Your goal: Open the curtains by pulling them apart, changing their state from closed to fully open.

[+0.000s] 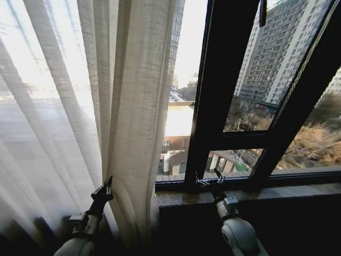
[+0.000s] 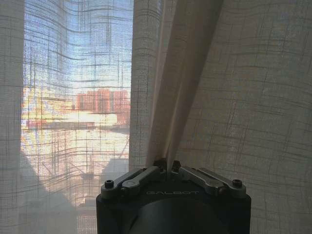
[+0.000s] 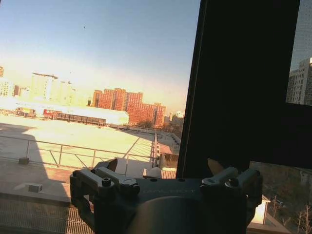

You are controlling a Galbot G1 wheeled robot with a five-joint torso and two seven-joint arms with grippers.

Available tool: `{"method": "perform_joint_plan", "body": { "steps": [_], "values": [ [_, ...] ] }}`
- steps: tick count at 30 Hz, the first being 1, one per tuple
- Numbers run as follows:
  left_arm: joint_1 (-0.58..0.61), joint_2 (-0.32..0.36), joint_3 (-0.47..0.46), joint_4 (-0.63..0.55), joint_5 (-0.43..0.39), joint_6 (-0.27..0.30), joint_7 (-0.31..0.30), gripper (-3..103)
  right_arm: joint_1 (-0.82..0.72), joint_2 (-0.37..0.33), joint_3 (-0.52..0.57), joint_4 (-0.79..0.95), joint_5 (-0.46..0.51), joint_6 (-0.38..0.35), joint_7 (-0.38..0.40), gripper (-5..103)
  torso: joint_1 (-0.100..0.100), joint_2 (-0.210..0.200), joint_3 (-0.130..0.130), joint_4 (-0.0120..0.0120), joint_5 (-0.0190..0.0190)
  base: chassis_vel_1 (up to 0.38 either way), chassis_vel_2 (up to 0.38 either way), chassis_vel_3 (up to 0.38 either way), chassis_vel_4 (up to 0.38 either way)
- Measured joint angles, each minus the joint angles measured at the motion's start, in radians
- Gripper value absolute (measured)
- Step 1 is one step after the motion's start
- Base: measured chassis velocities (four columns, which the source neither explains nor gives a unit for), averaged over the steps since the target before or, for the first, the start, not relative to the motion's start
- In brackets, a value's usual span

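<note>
Left tool reaches up, clenched on a fold of the curtains. Right tool sits released by the window frame. "GALBOT" readable on the left wrist.

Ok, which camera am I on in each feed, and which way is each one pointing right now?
Head view: from the robot's head, facing the window; the curtains hang left, the dark window frame right, with the left gripper and right gripper raised below.
Left wrist view: on the left arm, facing the curtains; left gripper shut on a fold.
Right wrist view: on the right arm, facing bare glass and the window frame; right gripper open.
Shared: both wrist views show the same red-brick buildings outside.
</note>
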Motion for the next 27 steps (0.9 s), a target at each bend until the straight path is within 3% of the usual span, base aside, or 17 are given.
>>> {"method": "perform_joint_plan", "body": {
  "steps": [15,27],
  "values": [
    [0.015,-0.021,0.0,-0.007,0.014,-0.006,0.0,0,-0.011,0.002,-0.011,0.001,-0.008,0.02,0.004,100,0.0,0.0,0.0,0.0,-0.0006,0.333,0.331,-0.338,-0.328],
    [0.027,-0.027,-0.008,-0.021,0.01,-0.008,0.0,0,-0.011,0.006,-0.038,0.003,-0.016,0.029,0.018,100,0.0,0.0,0.0,-0.0003,0.0005,0.032,0.045,-0.023,-0.032]
  ]
}}
